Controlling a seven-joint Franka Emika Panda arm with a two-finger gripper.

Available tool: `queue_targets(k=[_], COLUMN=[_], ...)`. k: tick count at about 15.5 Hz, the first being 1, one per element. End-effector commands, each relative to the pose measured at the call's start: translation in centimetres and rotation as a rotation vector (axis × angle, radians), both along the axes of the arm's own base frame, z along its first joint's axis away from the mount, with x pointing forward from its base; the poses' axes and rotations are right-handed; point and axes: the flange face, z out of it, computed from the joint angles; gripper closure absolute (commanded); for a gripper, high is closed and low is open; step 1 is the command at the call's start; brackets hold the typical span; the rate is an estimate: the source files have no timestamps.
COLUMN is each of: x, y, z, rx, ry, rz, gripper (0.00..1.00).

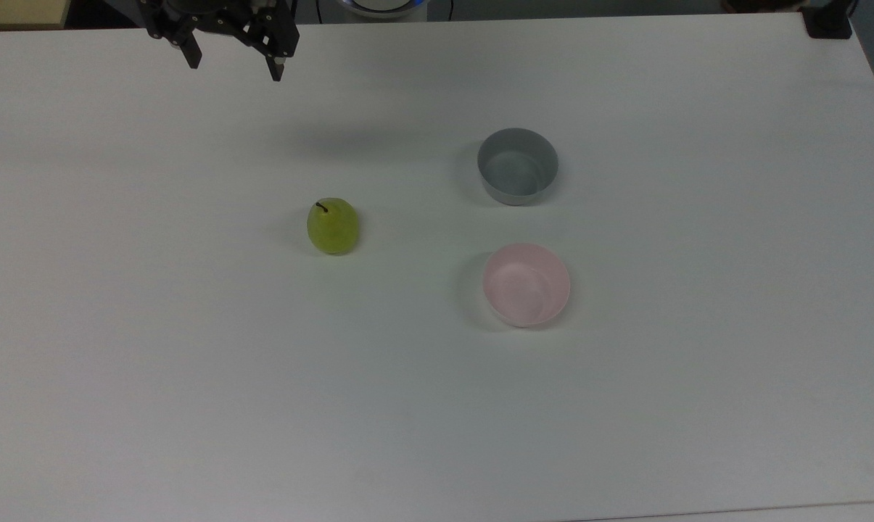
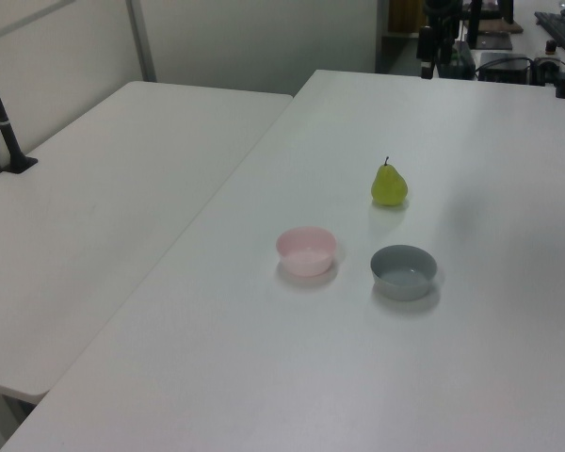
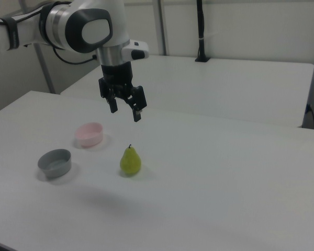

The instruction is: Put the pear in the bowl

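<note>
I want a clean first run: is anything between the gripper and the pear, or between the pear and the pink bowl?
Nothing visible. The open gripper hangs up and off to the side of the pear with only air between, and bare table lies between pear and pink bowl. The grey bowl sits off that line.

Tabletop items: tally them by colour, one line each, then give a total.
Yellow-green: 1, the pear
Pale pink: 1, the bowl
Grey: 1, the grey bowl
Total: 3 items on the white table
</note>
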Motion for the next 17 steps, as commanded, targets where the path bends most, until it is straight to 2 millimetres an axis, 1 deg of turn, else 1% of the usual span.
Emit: queue_targets(k=[1, 8, 13, 17], x=[-0.7, -0.7, -0.5, 0.0], y=[0.0, -0.1, 0.2, 0.5], z=[0.4, 0.4, 0.1, -0.6], rx=[0.022, 0.023, 0.027, 0.027], ry=[0.013, 0.013, 0.018, 0.021], rz=[0.000, -0.002, 0.018, 0.025], gripper=[0.00, 0.00, 0.00, 0.00])
